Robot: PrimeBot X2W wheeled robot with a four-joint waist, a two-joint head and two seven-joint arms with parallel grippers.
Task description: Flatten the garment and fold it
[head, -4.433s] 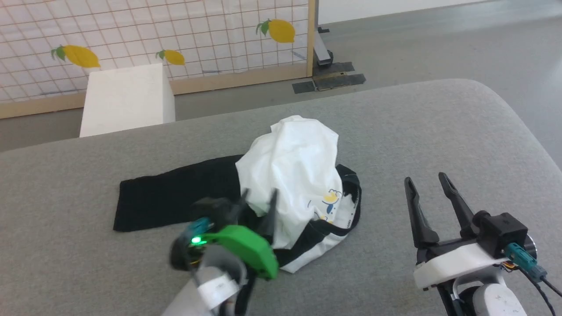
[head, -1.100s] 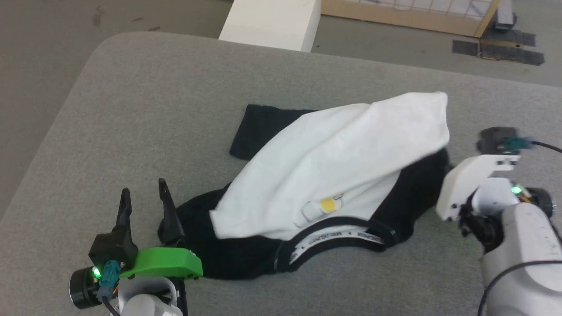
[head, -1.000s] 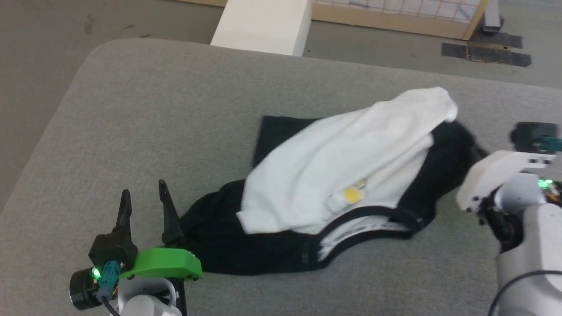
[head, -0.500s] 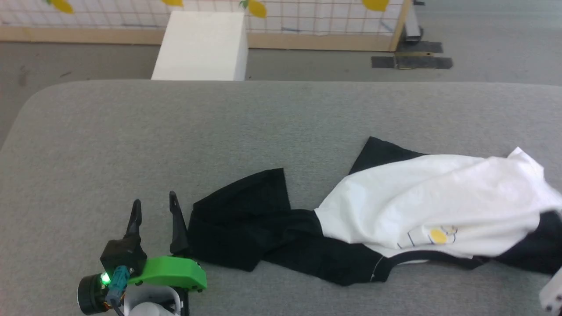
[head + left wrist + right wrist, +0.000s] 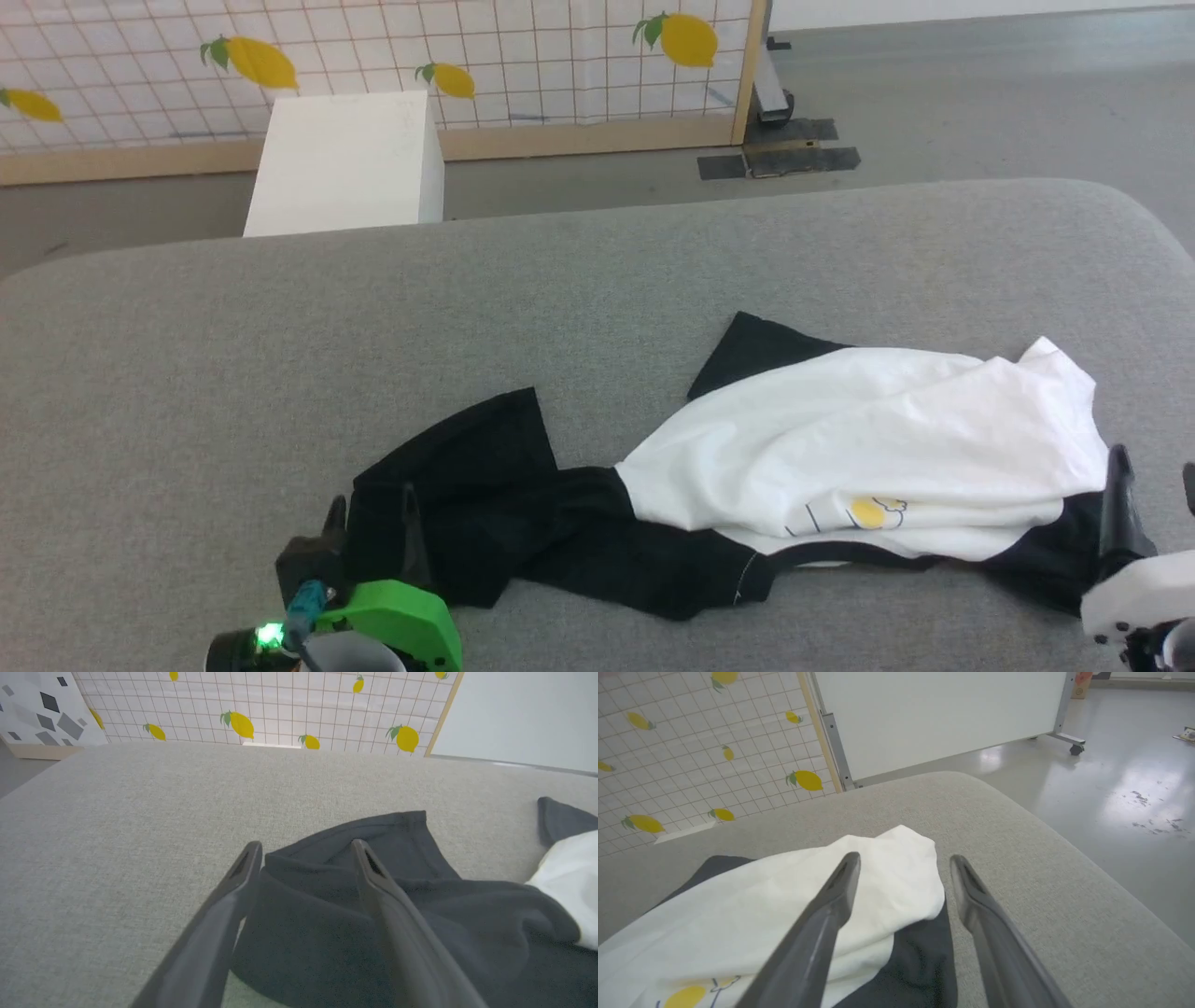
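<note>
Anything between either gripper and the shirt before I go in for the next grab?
Nothing visible. The left gripper is open, its fingers over the black sleeve end of the shirt. The right gripper is open over the white end, with no other object between.

A grey fabric bench [image 5: 280,327] with rounded corners fills the foreground. Behind it stands a white block [image 5: 345,159] on a grey floor [image 5: 980,93]. Beyond is a wood-framed screen [image 5: 467,47] of white grid printed with lemons, with dark patches [image 5: 780,161] at its foot. A white panel [image 5: 934,714] stands on castors, and the floor there is glossy with reflected light.
</note>
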